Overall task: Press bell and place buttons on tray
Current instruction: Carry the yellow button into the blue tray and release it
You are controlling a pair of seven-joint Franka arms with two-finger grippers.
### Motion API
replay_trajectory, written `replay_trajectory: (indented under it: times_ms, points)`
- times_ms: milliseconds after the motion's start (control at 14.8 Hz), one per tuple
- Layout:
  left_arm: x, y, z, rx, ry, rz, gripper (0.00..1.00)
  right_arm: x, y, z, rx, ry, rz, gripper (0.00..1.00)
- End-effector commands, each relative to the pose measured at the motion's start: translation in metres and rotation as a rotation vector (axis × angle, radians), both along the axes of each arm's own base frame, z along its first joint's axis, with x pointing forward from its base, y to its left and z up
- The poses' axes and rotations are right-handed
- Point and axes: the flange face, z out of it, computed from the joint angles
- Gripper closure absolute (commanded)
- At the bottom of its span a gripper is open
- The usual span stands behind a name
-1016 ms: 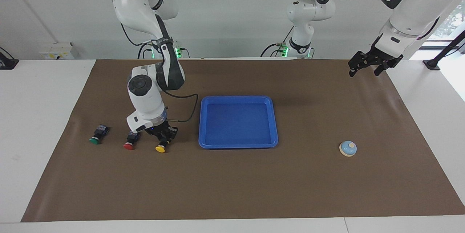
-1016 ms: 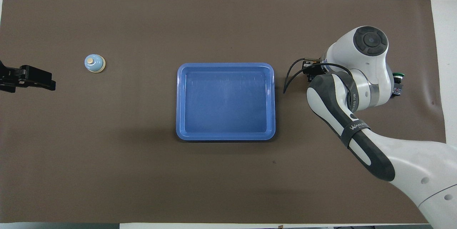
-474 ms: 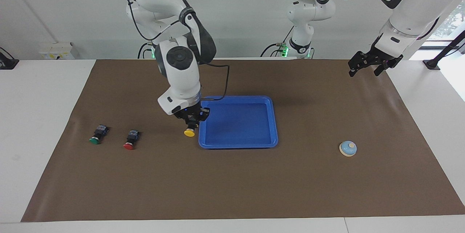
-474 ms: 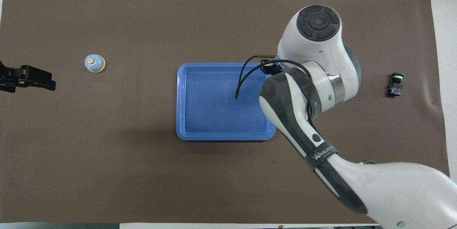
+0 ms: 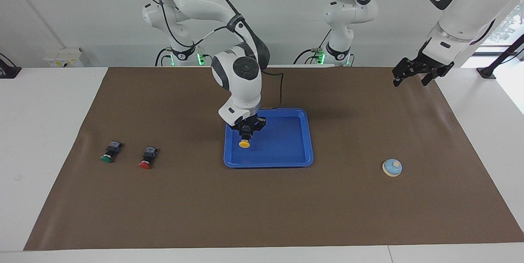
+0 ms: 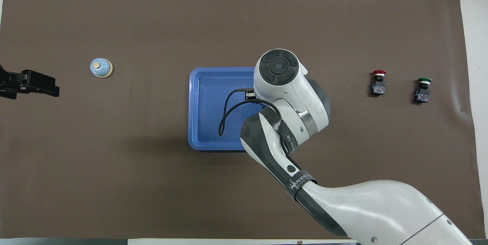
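Note:
My right gripper (image 5: 245,131) hangs over the blue tray (image 5: 286,160), shut on the yellow button (image 5: 244,143), whose cap points toward the facing camera. In the overhead view the right arm hides both the gripper and that button, with part of the tray (image 6: 207,103) showing. The red button (image 5: 146,159) (image 6: 378,82) and the green button (image 5: 110,151) (image 6: 423,90) lie on the mat toward the right arm's end. The bell (image 5: 392,167) (image 6: 101,68) sits toward the left arm's end. My left gripper (image 5: 410,75) (image 6: 53,88) waits open above the mat's edge, holding nothing.
A brown mat (image 5: 262,205) covers the table (image 5: 49,103), which is white around it. A black cable (image 6: 225,115) loops from the right wrist over the tray.
The right gripper lifted the yellow button off the mat and carried it sideways until it came over the tray. Red and green buttons stay put. The left arm has not moved.

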Motion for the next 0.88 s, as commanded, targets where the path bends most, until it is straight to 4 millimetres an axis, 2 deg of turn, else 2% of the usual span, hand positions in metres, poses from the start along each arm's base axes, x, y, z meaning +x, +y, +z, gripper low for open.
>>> replay_trajectory:
  times_ms: [0, 136, 339, 407, 474, 610, 678, 813]
  points:
    - [-0.001, 0.001, 0.003, -0.007, 0.002, 0.010, 0.00, -0.013, -0.001, -0.016, 0.013, -0.004, 0.007, 1.00]
    - [-0.001, 0.001, 0.002, -0.008, 0.003, 0.010, 0.00, -0.018, -0.002, -0.025, 0.013, -0.002, 0.009, 1.00]
    - [-0.001, 0.001, 0.002, -0.008, 0.003, 0.010, 0.00, -0.020, -0.002, -0.026, 0.012, -0.001, 0.004, 1.00]
    - [-0.001, 0.001, 0.002, -0.008, 0.003, 0.010, 0.00, -0.020, -0.003, -0.026, 0.012, -0.003, -0.013, 0.37]
    - [-0.001, 0.001, 0.002, -0.008, 0.003, 0.010, 0.00, -0.020, -0.002, -0.026, 0.010, -0.001, -0.030, 0.00]
    - [-0.001, 0.001, 0.003, -0.007, 0.002, 0.010, 0.00, -0.017, -0.003, -0.017, 0.012, -0.006, -0.048, 0.00]
    - [-0.001, 0.001, 0.003, -0.007, 0.002, 0.010, 0.00, -0.013, -0.010, -0.006, 0.013, -0.010, -0.060, 0.00]
    - [-0.001, 0.001, 0.002, -0.007, 0.003, 0.012, 0.00, 0.005, -0.040, 0.032, 0.010, -0.022, -0.115, 0.00]
